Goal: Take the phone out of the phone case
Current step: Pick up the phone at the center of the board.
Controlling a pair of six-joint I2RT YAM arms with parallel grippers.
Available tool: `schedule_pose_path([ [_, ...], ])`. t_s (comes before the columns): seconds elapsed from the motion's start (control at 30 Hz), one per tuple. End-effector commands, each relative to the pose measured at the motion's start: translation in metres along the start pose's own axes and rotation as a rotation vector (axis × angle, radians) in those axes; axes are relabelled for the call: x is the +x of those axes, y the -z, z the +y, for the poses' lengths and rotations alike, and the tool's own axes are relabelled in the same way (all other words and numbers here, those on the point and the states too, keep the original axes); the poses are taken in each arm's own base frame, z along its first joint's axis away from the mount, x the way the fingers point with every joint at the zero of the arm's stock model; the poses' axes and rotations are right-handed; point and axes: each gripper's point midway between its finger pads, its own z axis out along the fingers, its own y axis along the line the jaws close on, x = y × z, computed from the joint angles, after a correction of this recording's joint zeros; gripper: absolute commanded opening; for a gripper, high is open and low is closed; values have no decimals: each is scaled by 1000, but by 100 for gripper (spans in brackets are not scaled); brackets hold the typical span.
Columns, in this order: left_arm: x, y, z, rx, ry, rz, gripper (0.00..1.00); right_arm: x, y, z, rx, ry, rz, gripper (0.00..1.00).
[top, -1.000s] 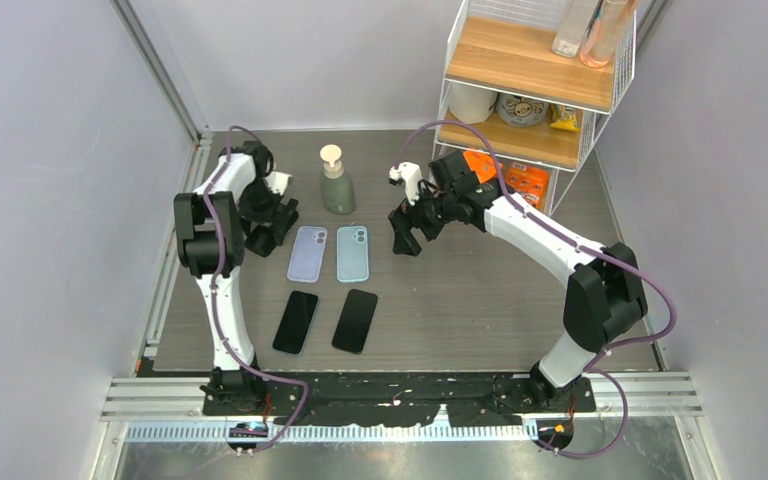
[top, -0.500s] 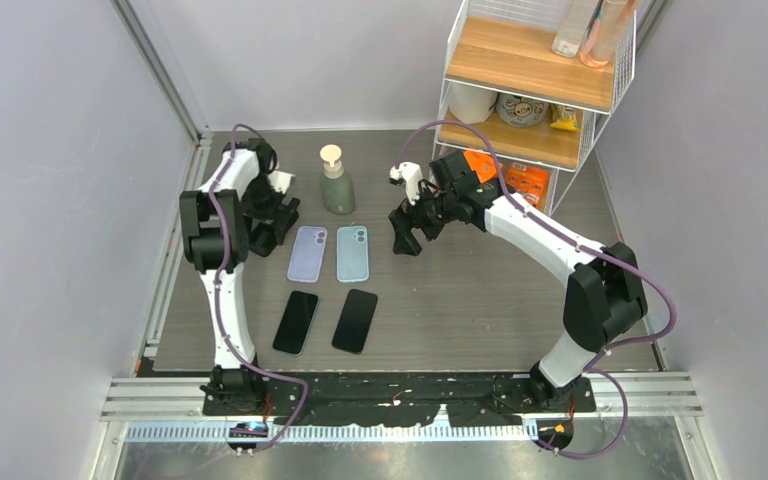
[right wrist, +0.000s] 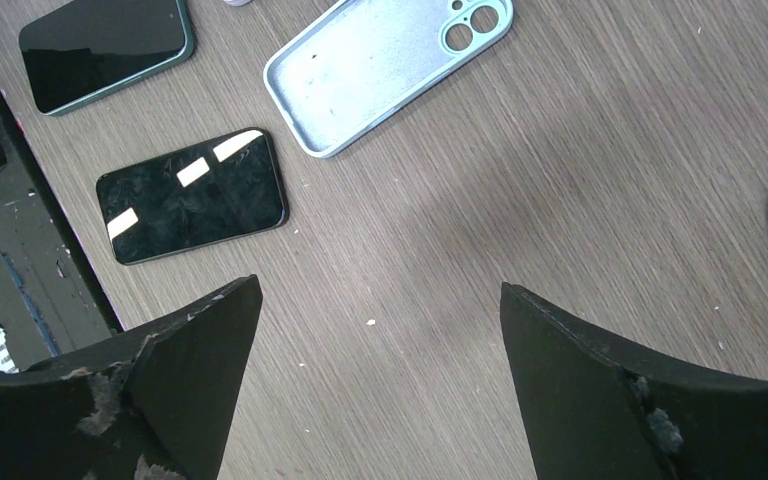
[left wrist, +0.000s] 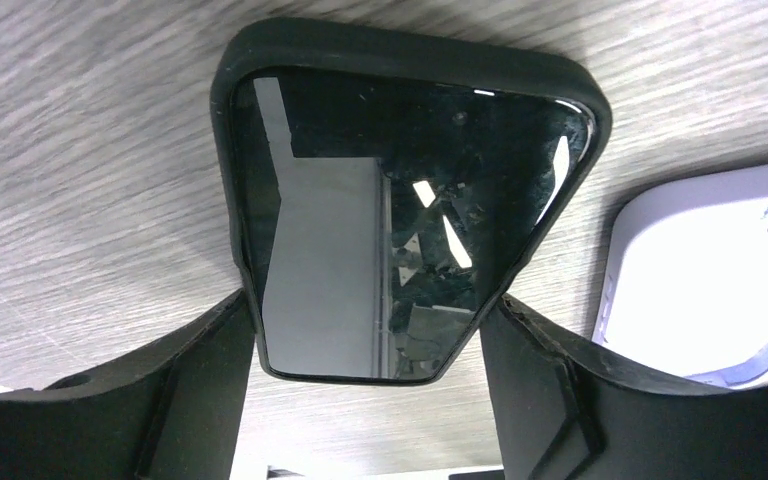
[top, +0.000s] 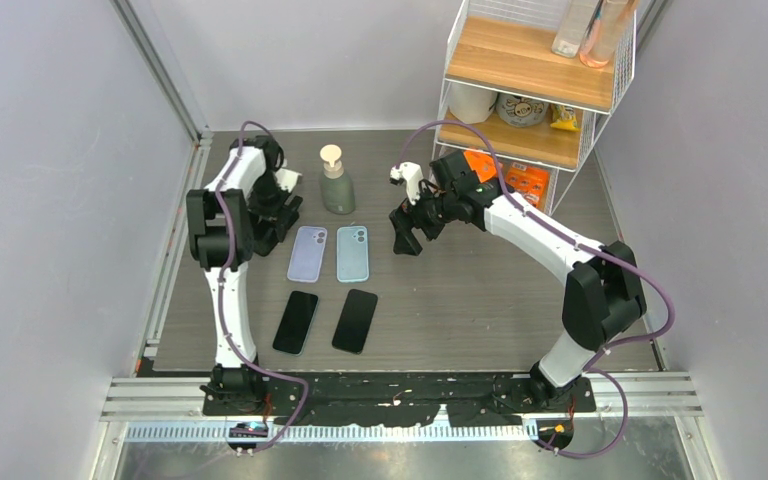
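A phone point(left wrist: 380, 230) with a dark glossy screen sits in a black phone case point(left wrist: 400, 45) on the wood-grain table, filling the left wrist view. My left gripper point(left wrist: 368, 330) straddles its near end, with a finger pressed against each long side of the case. In the top view the left gripper point(top: 265, 222) is at the far left of the table and the arm hides the cased phone. My right gripper point(top: 405, 238) hangs open above bare table, right of the empty cases, and the right wrist view shows nothing between the right gripper's point(right wrist: 375, 330) fingers.
An empty lilac case point(top: 307, 253) and an empty light blue case point(top: 353, 253) lie side by side mid-table. Two bare phones point(top: 296, 322) point(top: 355, 321) lie nearer the arm bases. A soap bottle point(top: 336, 182) stands behind the cases. A wire shelf point(top: 530, 80) occupies the far right.
The left arm has shifted slightly right, and the left jaws have narrowed onto the sides of the cased phone. The right arm has not moved.
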Motion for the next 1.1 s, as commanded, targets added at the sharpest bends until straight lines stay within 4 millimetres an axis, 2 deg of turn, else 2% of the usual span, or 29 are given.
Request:
schedule_pose_path([
  [0.0, -5, 4, -3, 16, -37, -11, 70, -9, -1, -1, -8, 2, -32, 95],
  [0.23, -2, 3, -6, 24, -63, -34, 36, -8, -1, -2, -8, -1, -31, 95],
  [0.3, -2, 5, -6, 24, -66, -43, 9, -8, -1, -2, -8, -2, -31, 96],
  [0.33, -2, 7, -6, 21, -64, -50, 0, -7, -1, -2, -10, -2, -28, 96],
  [0.63, -6, 44, -8, -32, -96, -227, 0, -9, 1, -11, 26, -40, -38, 95],
  [1.07, 6, 66, -13, -91, -127, -367, 0, -9, 11, -43, 164, -143, -59, 95],
])
